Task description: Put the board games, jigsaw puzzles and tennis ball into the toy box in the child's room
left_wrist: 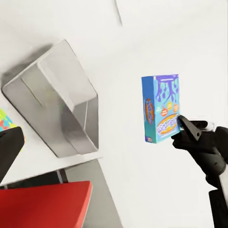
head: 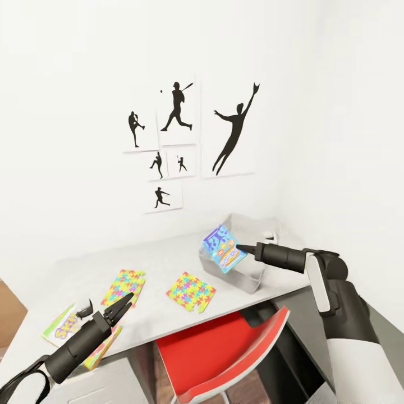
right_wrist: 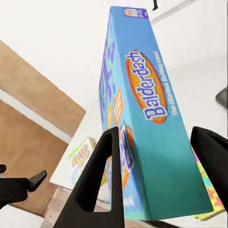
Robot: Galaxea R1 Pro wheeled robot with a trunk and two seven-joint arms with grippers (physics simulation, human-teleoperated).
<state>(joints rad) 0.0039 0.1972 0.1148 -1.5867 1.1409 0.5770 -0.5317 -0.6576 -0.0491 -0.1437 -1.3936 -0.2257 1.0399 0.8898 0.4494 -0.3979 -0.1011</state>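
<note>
While the right pincer (head: 240,247) clamps the blue rectangular Balderdash board game box (head: 223,247) upright above the light-grey flared toy box (head: 247,278) at three o'clock on the tabletop (head: 157,264), an off-centre release could tip it over the rim; the left pincer (head: 119,307) hangs open, empty.

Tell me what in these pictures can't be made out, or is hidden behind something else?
- Toy box inside, head view: the blue board game held by the right tool covers it, so contents can't be told.
- Skip-Bo box, head view: partly behind the left tool.
- Tennis ball: a small pale shape behind the toy box is too indistinct to identify.
- Red chair: cut off by the bottom edge.
</note>
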